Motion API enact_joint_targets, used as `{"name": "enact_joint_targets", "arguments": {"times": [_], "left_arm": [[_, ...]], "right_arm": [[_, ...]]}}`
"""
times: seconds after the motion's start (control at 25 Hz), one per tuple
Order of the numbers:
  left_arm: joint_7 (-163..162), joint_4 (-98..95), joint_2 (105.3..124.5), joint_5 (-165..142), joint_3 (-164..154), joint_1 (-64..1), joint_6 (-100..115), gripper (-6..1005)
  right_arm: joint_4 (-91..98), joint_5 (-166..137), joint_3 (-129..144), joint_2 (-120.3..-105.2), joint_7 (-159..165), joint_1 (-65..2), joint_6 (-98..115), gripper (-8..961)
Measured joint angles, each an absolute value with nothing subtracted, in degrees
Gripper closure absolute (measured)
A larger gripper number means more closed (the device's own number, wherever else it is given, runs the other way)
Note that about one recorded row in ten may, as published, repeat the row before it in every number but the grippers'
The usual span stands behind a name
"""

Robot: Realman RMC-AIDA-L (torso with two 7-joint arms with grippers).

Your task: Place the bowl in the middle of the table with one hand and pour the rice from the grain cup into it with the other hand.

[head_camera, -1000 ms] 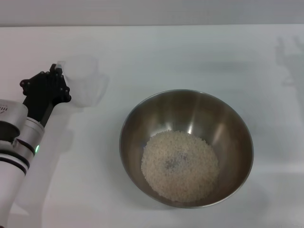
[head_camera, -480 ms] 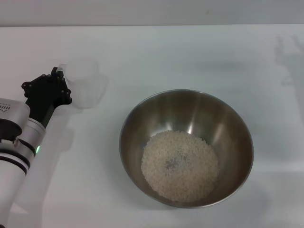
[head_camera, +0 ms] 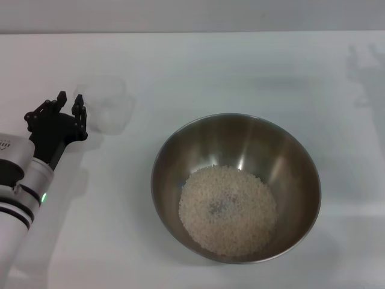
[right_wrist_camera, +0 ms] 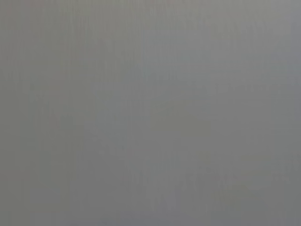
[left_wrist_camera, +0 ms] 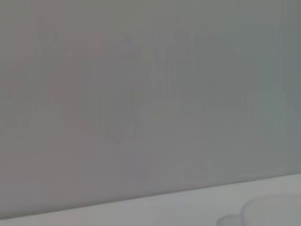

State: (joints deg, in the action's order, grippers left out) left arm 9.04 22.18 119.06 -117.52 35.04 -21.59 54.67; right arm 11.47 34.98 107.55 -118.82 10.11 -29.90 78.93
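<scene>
Left gripper (head_camera: 70, 103) spread open just beside the grain cup (head_camera: 108, 108), not touching it

The left arm reaches in low from the near left, its gripper pointing away toward the cup's handle side. One grain cup stands upright on the tabletop (head_camera: 240, 66), left of one bowl (head_camera: 236, 186) near the middle; the rice (head_camera: 228, 208) lies in a single heap inside the bowl. The right gripper is out of sight
</scene>
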Motion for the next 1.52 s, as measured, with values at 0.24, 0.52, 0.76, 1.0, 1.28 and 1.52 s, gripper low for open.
{"name": "enact_joint_targets", "arguments": {"times": [0.24,0.52,0.76,1.0,1.28,1.52], "left_arm": [[8.97,21.69,118.93,-117.52,34.87,-20.06,55.09,716],[6.78,21.59,118.74,-117.65,34.42,-17.87,57.19,712],[0.47,17.34,118.68,-120.45,28.21,-15.18,75.72,567],[-0.21,17.24,118.74,-120.3,28.95,-16.67,81.19,372],[-1.89,16.83,118.74,-120.1,31.94,-20.11,80.8,176],[-2.15,16.31,118.74,-120.07,32.32,-21.29,79.59,128]], "right_arm": [[11.51,34.98,107.55,-118.82,10.11,-29.88,78.85,436],[11.18,34.98,107.52,-118.83,10.1,-29.75,78.45,414],[10.51,34.99,108.99,-119.04,9.95,-29.15,77.62,395],[10.69,34.96,117.32,-119.51,10.99,-27.97,74.68,376],[11.0,34.91,120.46,-119.63,17.03,-27.7,73.24,353],[11.58,35.11,119.94,-119.53,16.1,-28.62,72.98,347]]}}
